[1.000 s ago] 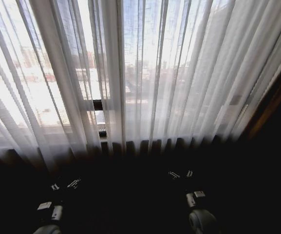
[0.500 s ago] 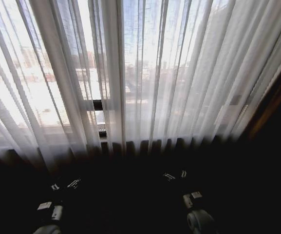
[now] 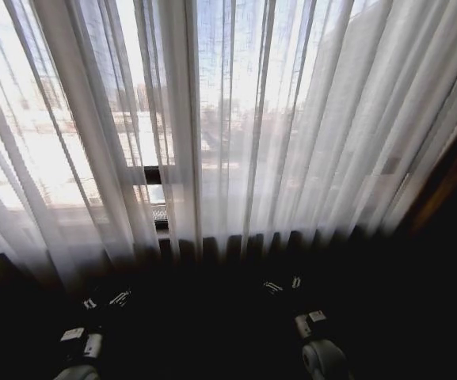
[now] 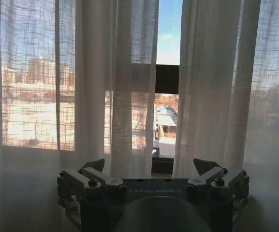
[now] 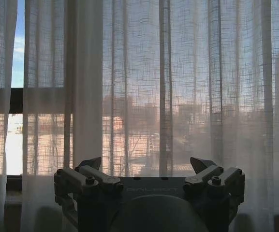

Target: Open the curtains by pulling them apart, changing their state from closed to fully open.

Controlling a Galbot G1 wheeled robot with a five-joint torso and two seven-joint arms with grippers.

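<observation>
Head view — curtains (image 3: 291, 127) before window frame (image 3: 154, 175).

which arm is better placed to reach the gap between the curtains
Left. The left claw points straight at the narrow gap between the curtains; the right claw faces unbroken fabric, the gap off to its side.

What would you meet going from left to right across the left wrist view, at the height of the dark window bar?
Left curtain panel → narrow gap with the black window bar → right curtain panel.
</observation>
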